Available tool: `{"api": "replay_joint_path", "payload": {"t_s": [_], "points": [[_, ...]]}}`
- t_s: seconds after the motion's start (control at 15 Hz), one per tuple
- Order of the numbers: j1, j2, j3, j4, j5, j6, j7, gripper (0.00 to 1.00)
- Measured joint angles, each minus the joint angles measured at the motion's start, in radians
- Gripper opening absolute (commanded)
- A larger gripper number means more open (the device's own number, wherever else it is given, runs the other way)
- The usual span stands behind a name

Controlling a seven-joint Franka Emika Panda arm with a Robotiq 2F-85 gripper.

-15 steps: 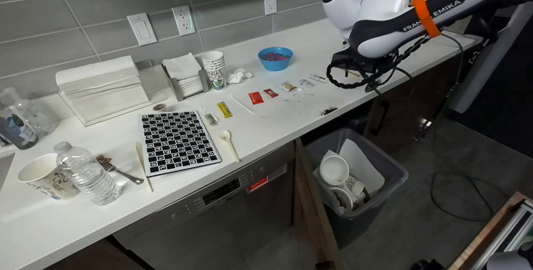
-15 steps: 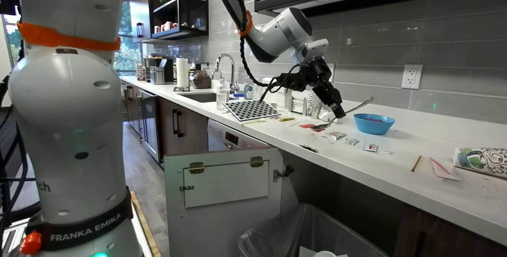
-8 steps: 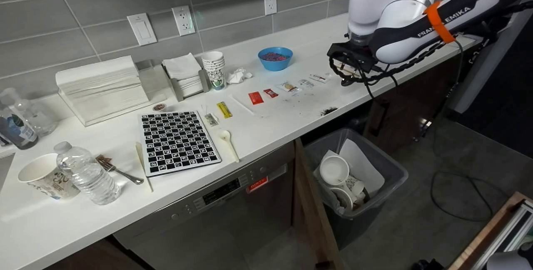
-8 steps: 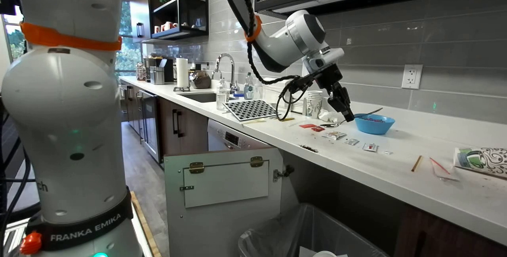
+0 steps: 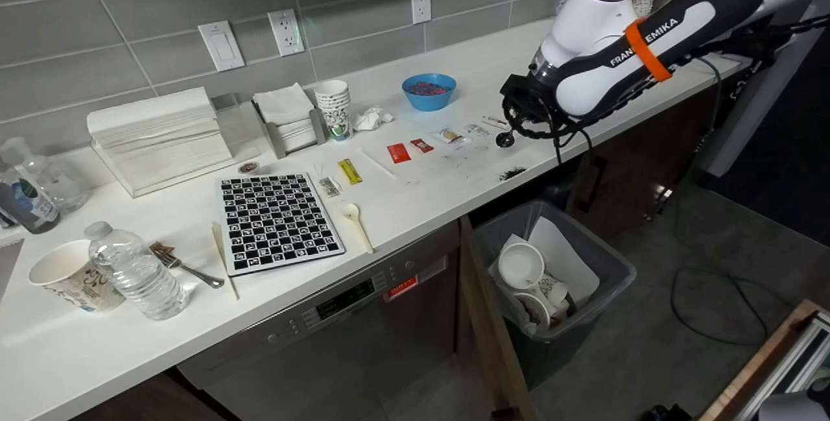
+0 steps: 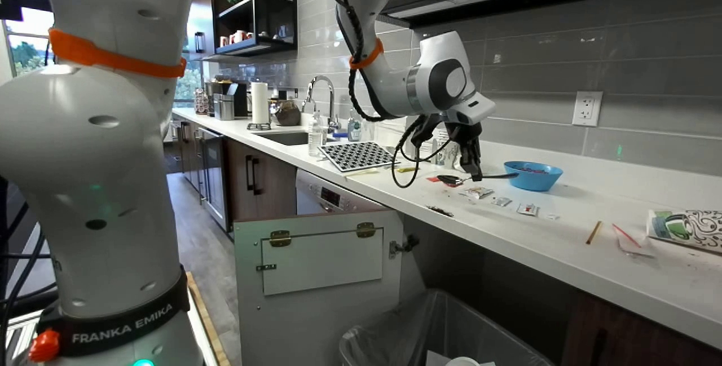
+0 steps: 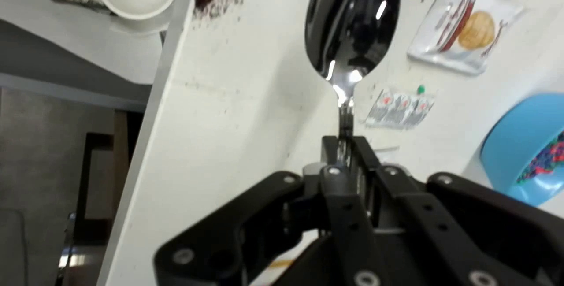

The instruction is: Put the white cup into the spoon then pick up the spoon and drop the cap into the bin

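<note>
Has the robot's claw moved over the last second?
Yes. In an exterior view the gripper has shifted left and slightly down in the picture, judged by the blue bowl, which hasn't budged.

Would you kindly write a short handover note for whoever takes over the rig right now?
Hand: shut on the spoon, holding it above the counter.
Spoon: nothing shows in its bowl.
Bin: open-topped, below the counter's front edge.
White cup: I can't single it out for sure; a round white container lies in the bin and may be it.
Done: spoon picked up; whether the drop is done I can't tell.
Left: check that container first. If it isn't the cup, the cup probably needs to go into the spoon, then be dropped in the bin.
</note>
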Motion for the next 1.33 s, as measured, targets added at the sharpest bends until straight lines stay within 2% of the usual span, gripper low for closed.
{"api": "replay_joint_path", "payload": {"t_s": [0.2,0.27,0.4,0.53,0.73,0.93,1.33], "points": [[-0.114,0.044,0.174,0.012,0.224,-0.006,-0.223,0.03],[-0.115,0.05,0.183,0.019,0.298,-0.019,-0.292,0.03],[-0.079,0.049,0.144,0.04,0.412,-0.069,-0.402,0.03],[-0.032,0.047,0.084,0.067,0.461,-0.135,-0.455,0.03],[0.039,0.049,-0.014,0.1,0.471,-0.212,-0.47,0.03],[0.098,0.066,-0.085,0.116,0.471,-0.22,-0.465,0.03],[0.148,0.117,-0.12,0.139,0.475,-0.22,-0.451,0.03]]}}
